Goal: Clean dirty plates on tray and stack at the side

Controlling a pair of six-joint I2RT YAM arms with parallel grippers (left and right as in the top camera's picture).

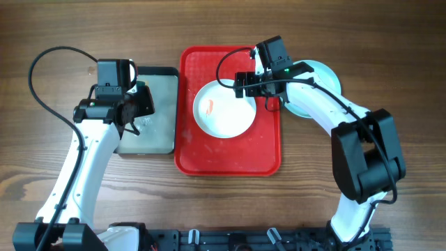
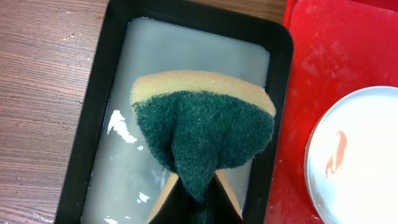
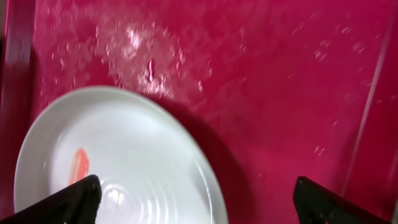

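A white plate (image 1: 224, 110) with an orange-red smear lies on the red tray (image 1: 230, 157). It also shows in the right wrist view (image 3: 137, 162) and the left wrist view (image 2: 367, 168). A light turquoise plate (image 1: 325, 74) lies on the table right of the tray, partly hidden by my right arm. My right gripper (image 1: 245, 85) (image 3: 196, 199) is open and empty, its fingers straddling the white plate's far right rim just above the tray. My left gripper (image 1: 139, 104) (image 2: 198, 199) is shut on a green-and-yellow sponge (image 2: 205, 121) above the dark tray.
A grey-black tray (image 1: 150, 111) (image 2: 93, 124) holding cloudy water stands directly left of the red tray (image 2: 298, 93) (image 3: 261, 81). The red tray's surface is wet and speckled. Wooden table surrounds both trays.
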